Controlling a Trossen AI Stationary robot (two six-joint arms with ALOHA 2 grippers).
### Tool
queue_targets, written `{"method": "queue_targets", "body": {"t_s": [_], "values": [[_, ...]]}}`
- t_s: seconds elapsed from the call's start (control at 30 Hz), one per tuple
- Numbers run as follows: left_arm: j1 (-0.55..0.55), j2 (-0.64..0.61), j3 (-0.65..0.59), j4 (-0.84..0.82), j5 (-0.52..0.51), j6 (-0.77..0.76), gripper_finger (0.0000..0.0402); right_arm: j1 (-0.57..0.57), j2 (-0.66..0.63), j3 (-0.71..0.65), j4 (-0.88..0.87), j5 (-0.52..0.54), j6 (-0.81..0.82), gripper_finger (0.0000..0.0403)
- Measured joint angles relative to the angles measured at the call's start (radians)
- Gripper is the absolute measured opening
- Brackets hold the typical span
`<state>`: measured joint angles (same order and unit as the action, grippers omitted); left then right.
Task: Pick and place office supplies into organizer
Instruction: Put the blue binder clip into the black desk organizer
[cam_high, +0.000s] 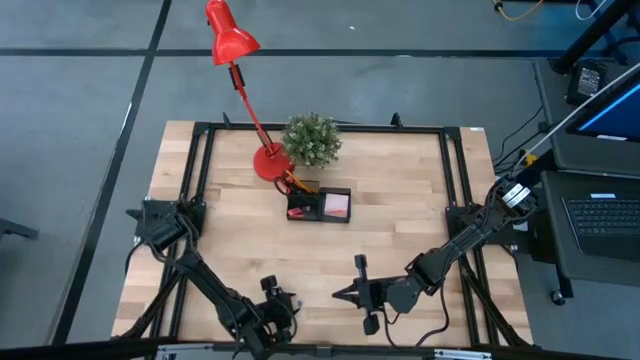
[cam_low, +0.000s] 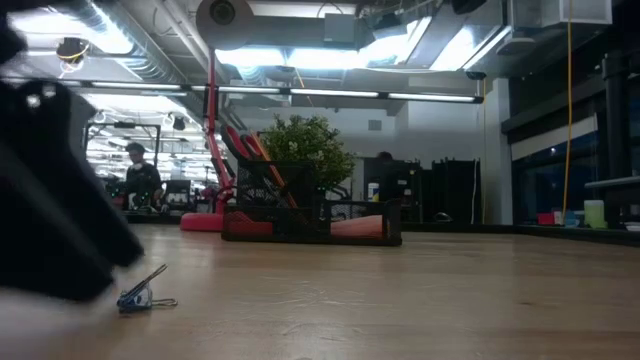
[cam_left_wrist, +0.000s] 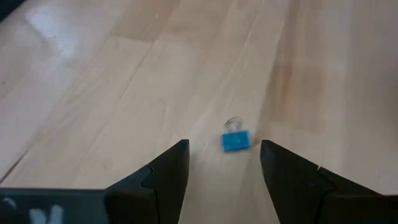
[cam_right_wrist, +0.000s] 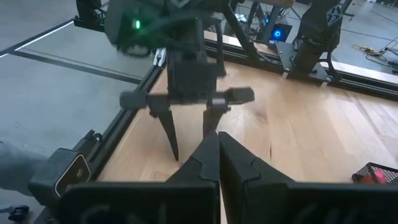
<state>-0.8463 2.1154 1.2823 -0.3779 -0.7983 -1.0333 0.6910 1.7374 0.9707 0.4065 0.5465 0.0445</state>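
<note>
**Left claw lined up over blue clip, pick not yet made**

Step in hand, as I read it: approach/pre-grasp on a loose item. The left claw (cam_left_wrist: 224, 171) sits at the near edge of the light wood worktop (cam_high: 400, 200), fingers about half open, nothing between them. Just ahead of the fingertips, lying flat on the wood, is a small blue binder clip with wire handles (cam_left_wrist: 236, 139); low view shows the same clip (cam_low: 143, 296) on the boards w/ one handle tilted up. Clip is roughly centred on the gap but apart from both fingers.

Next move prob. calls for: ease fwd and down so the clip body sits between the fingers, then close. Clip is small and low, so the fingers need to get right down to the wood; a shallow close could just nudge it away.

Right claw (cam_right_wrist: 217, 155) waits near the front edge too, to the right of the left one, fingers pressed together, empty.

Containers: small black mesh rectangular organizer (cam_high: 320, 205) stands mid-worktop, well apart from the clip, beside the red desk lamp (cam_high: 268, 160) base and green potted plant (cam_high: 312, 139). Right compartment holds a pink square sticky-note pad (cam_high: 338, 205); left part shows red bits, can't tell which items. Low view shows thin sticks, orange among them, leaning up out of the tall section.
</note>
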Motion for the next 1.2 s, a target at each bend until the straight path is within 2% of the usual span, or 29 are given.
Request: {"method": "queue_targets", "body": {"t_s": [0.13,0.4,0.7,1.2], "values": [[0.003,0.026,0.0,0.012,-0.029,0.002,0.0191,0.0,0.0,0.0,0.0,0.002,-0.003,0.0001],[0.011,0.028,0.002,0.017,-0.01,-0.002,0.0191,-0.006,0.0,0.0,0.0,0.002,-0.027,0.0001],[0.012,0.03,0.001,0.016,0.0,-0.114,0.0191,-0.028,0.0,0.0,0.001,0.005,-0.02,0.0],[0.023,0.052,0.001,0.063,-0.011,-0.143,0.0191,-0.028,0.0,0.0,0.017,0.003,-0.023,0.0]]}}
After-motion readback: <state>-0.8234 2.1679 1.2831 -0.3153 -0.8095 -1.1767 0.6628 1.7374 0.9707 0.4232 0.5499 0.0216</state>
